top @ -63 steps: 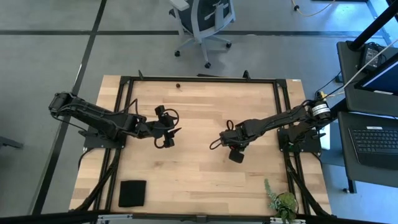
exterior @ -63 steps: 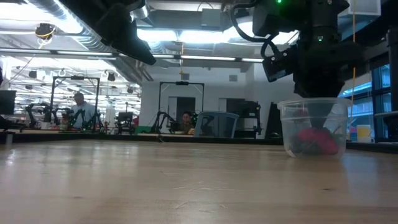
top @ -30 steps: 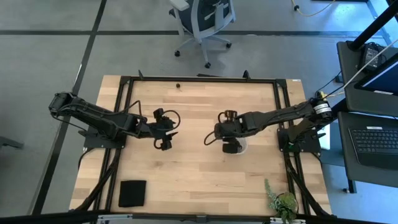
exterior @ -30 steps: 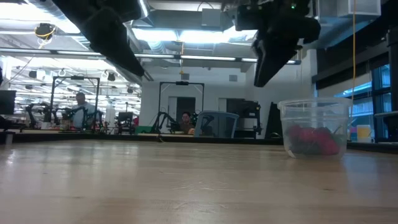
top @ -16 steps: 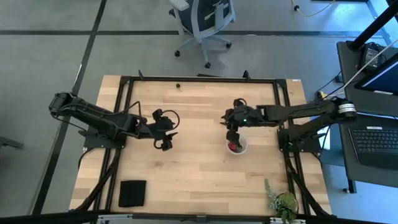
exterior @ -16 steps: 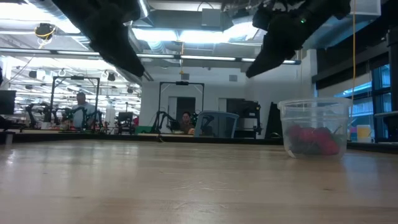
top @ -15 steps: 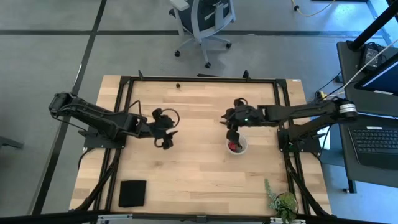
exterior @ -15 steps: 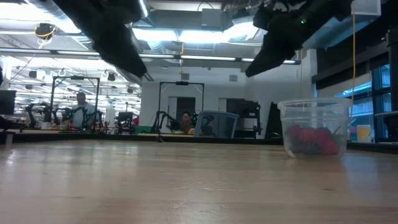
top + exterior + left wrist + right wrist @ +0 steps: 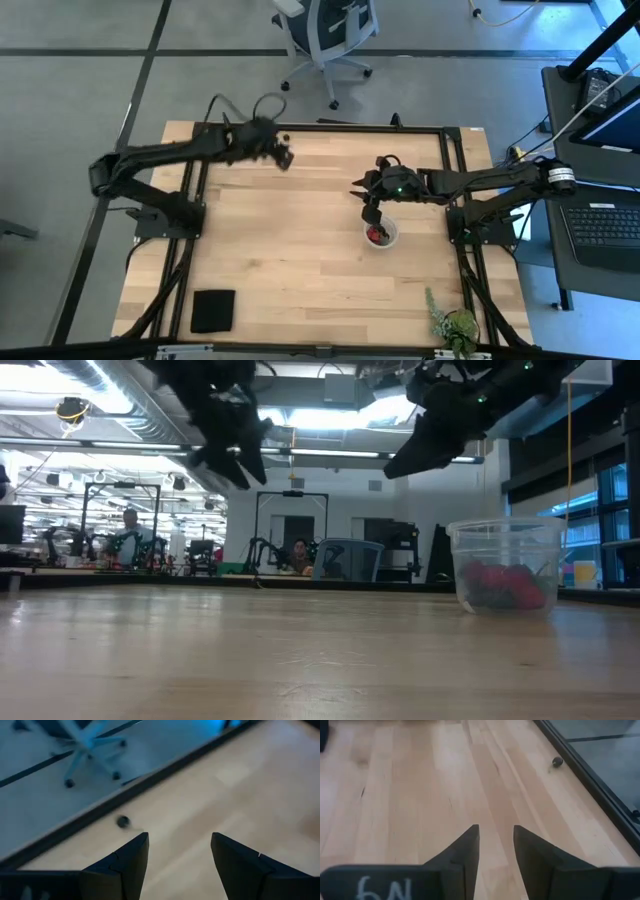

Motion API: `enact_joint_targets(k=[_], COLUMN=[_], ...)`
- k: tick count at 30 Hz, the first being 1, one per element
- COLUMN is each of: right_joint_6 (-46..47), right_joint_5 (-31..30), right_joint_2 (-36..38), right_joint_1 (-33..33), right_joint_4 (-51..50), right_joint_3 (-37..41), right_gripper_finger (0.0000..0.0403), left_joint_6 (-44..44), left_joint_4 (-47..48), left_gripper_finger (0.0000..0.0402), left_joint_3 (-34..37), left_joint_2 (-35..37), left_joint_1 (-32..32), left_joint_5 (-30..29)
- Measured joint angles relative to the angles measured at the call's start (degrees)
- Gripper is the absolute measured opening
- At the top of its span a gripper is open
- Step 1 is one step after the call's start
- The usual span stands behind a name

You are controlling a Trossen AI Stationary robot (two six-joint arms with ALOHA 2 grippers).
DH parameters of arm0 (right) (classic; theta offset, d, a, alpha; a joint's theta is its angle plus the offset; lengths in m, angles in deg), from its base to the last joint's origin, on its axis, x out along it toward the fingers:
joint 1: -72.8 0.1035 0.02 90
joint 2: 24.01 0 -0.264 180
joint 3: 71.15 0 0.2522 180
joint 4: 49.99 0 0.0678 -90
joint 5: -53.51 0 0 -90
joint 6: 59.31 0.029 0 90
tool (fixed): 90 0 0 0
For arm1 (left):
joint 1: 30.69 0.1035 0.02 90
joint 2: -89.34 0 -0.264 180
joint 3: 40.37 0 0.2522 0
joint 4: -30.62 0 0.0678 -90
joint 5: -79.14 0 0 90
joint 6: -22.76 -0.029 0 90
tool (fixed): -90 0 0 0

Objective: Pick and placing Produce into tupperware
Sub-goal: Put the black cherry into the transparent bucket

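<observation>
The tupperware (image 9: 380, 235), a small clear round tub, stands on the wood right of the table's middle. Red produce (image 9: 505, 585) lies in its bottom. One dark round fruit (image 9: 123, 821) sits alone on the table by the far rail and also shows as a dark speck (image 9: 557, 762) in the right wrist view. My left gripper (image 9: 284, 156) hovers open just short of that fruit, with nothing between its fingers (image 9: 131, 851). My right gripper (image 9: 371, 214) hangs open and empty just beyond the tub's far side, above the table.
A flat black pad (image 9: 213, 310) lies at the near left corner and a leafy green plant (image 9: 455, 325) stands at the near right. A black frame rail (image 9: 320, 127) runs round the table. Bare wood spreads across the middle.
My left gripper has swung from the table's middle up to the far edge, toward the lone dark fruit, rolling as it went and staying open. My right gripper has drawn back from over the tub toward the far side and tipped more level, which uncovers the tub.
</observation>
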Motion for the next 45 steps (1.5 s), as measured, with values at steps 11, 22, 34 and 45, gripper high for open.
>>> enact_joint_targets(k=[11,22,34,45], right_joint_6=[0.3,0.15,-0.08,-0.02], right_joint_5=[0.01,0.01,0.01,0.01], right_joint_2=[-1.73,-2.71,-2.7,-2.7], right_joint_1=[0.02,0.02,0.02,0.02], right_joint_4=[0.04,-1.66,-1.73,-1.74], right_joint_3=[-0.02,-0.02,-0.02,-0.02], right_gripper_finger=[0.0123,0.0123,0.0123,0.0123], left_joint_6=[-0.56,3.02,4.92,5.41], left_joint_4=[9.49,17.32,14.84,14.62], left_gripper_finger=[0.0208,0.0208,0.0208,0.0202], left_joint_3=[-23.61,-29.7,-29.75,-29.75], left_joint_2=[-25.09,-41.0,-46.55,-46.84], left_joint_1=[15.08,20.45,20.73,20.78], left_joint_5=[7.02,10.68,11.9,14.09])
